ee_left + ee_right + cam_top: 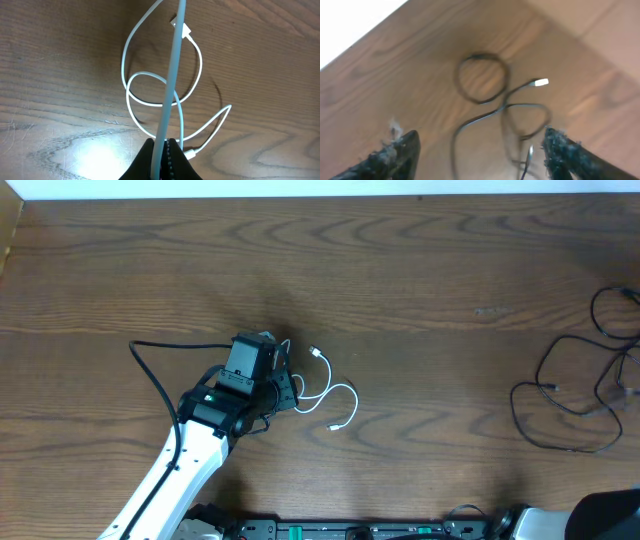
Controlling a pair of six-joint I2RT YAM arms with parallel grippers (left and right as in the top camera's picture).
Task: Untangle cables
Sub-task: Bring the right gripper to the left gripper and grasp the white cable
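The white cable lies in loose loops at the table's middle. My left gripper is shut on one strand of it. In the left wrist view the strand runs straight up from the closed jaws, above the cable's loops and plugs on the wood. The black cable lies in loops at the far right of the table. It shows below my right gripper in the right wrist view. That gripper is open and empty above it, and it is out of the overhead view.
A thicker black wire runs from the left arm over the table. The table's far edge borders a white surface. A wooden edge stands at the far left.
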